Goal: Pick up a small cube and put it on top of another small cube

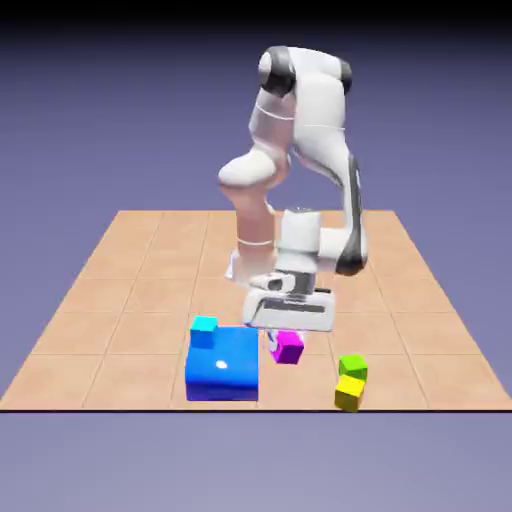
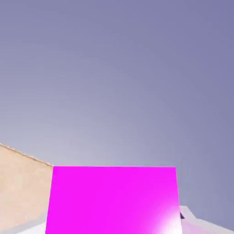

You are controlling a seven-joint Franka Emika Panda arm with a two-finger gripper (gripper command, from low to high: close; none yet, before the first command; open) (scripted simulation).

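Magenta cube (image 1: 289,348) gripped between the fingers of the gripper (image 1: 286,343)

Tan and tiled, the surface (image 1: 140,300) is the broadest thing in the exterior view, with a blue-violet backdrop (image 1: 80,120) behind it. The white arm (image 1: 322,115) with dark joints bends over it, its hand reaching down near the middle. In the hand view, the backdrop fills most of the picture and a piece of the surface shows at the left edge, so the hand is tilted

A big blue block (image 1: 222,365) sits left of the gripper in the exterior view, a bright glint on its face. The small cyan cube (image 1: 204,332) is at its far left corner and looks to be resting on top

The gripper is closed on the magenta cube, which fills the bottom middle of the hand view. The cube leans a little and is between the blue block and the other two cubes; its height over the surface is hard to tell

Off to the right, a green cube (image 1: 353,367) and a yellow cube (image 1: 349,393) are close together, the yellow one nearer the camera, by the near edge. Whether they touch, I cannot tell
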